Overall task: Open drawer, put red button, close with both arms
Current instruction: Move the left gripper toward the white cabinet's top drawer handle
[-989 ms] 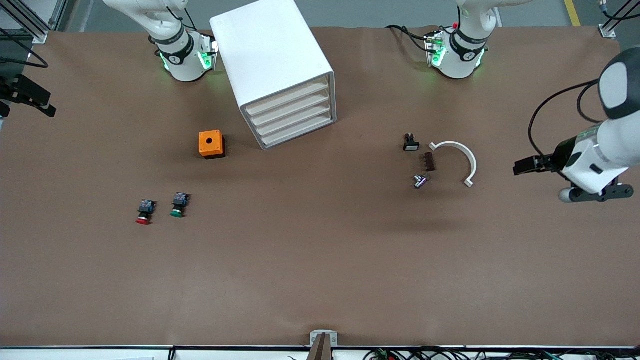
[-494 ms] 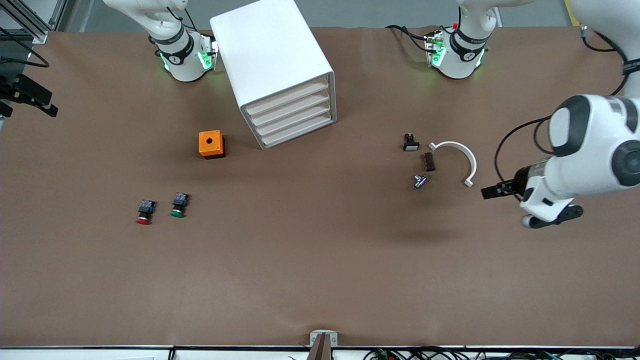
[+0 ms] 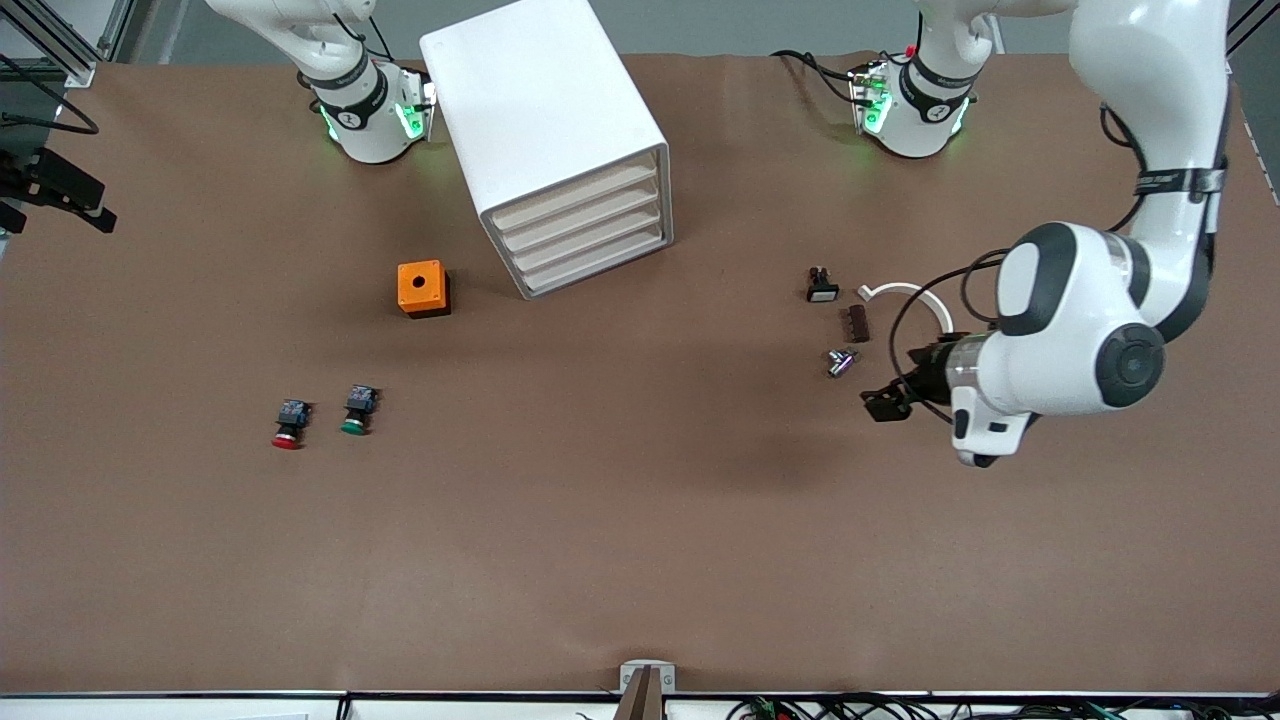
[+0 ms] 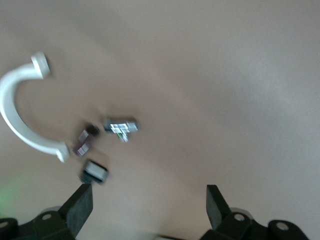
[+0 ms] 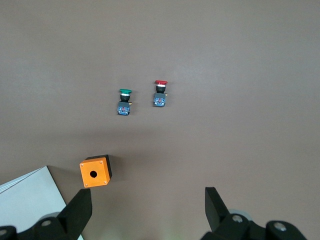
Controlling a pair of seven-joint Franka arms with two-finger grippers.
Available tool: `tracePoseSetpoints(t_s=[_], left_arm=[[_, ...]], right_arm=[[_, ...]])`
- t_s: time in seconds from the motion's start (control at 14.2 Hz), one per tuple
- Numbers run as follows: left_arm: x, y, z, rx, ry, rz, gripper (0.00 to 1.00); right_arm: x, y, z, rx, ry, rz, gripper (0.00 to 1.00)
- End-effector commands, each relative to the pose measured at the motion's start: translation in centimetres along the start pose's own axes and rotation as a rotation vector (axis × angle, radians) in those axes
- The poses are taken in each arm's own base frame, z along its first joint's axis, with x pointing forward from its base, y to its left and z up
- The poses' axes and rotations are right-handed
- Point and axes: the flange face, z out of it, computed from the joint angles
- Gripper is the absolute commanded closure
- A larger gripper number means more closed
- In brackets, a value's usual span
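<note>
We see the white cabinet (image 3: 555, 140) standing on the brown desk (image 3: 640, 560) between the two arm bases, its four drawers (image 3: 585, 235) all shut and stacked one above another. Just beside the cabinet, toward the right arm's end, sits an orange box (image 3: 422, 288) with a hole in its top.

The red button (image 3: 289, 423) lies on the desk nearer the front camera than the orange box, with the green button (image 3: 356, 410) just beside it; the two do not touch. Nothing holds either of them.

The left claw (image 3: 887, 400) hangs over the desk near a cluster of small parts: a metal piece (image 3: 840, 361), a dark brown block (image 3: 857, 323), a small black-and-white part (image 3: 822, 288) and a white curved clip (image 3: 915, 297), which the arm partly hides. Its fingers (image 4: 80, 207) stand wide apart with nothing between them.

The right claw (image 5: 147, 207) shows at the left edge of the front view, high over the orange box and both buttons, with its fingers (image 5: 216, 205) spread apart and empty.
</note>
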Motion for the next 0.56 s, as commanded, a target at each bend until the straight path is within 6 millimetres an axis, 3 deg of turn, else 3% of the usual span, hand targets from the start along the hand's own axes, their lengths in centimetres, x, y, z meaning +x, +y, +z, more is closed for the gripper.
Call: tracePoseSetpoints(t_s=[0.0, 0.49], left_arm=[[-3.0, 3.0, 1.8, 0.003, -0.065, -0.168, 0.0], [-8.0, 8.0, 7.9, 0.12, -0.325, -0.639, 0.0]], right_arm=[[-0.1, 0.5, -0.3, 0.009, 0.003, 0.014, 0.0], [0.0, 0.7, -0.3, 0.006, 0.0, 0.008, 0.0]])
